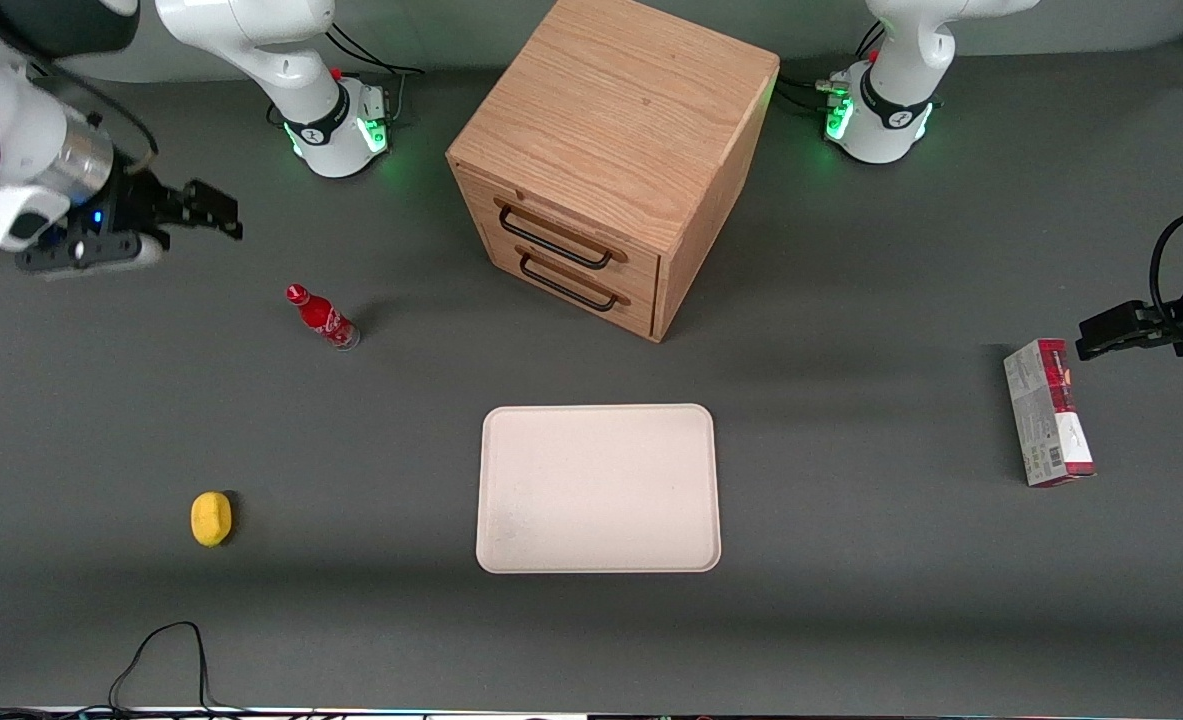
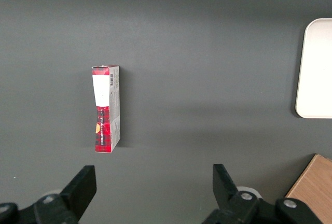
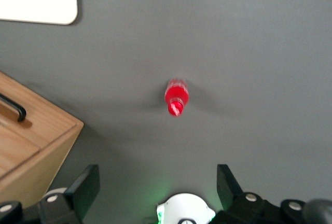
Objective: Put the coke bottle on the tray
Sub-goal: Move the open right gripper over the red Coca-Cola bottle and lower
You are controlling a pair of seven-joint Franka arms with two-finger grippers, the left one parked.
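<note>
Lining up on the coke bottle point(image 1: 322, 318).
My gripper point(image 1: 213, 209) hovers spread apart; next I descend, then carry to the tray point(image 1: 598, 487).

Gripper point(image 1: 213, 212) open, raised, empty.

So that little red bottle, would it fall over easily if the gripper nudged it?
Probably. The bottle stands upright on the table, tall and slim on a narrow base, so a sideways push near its cap may well tip it. It is round, so once down it would likely roll. It looks small and probably light. The open gripper hangs apart from it, toward the working arm's end.
</note>
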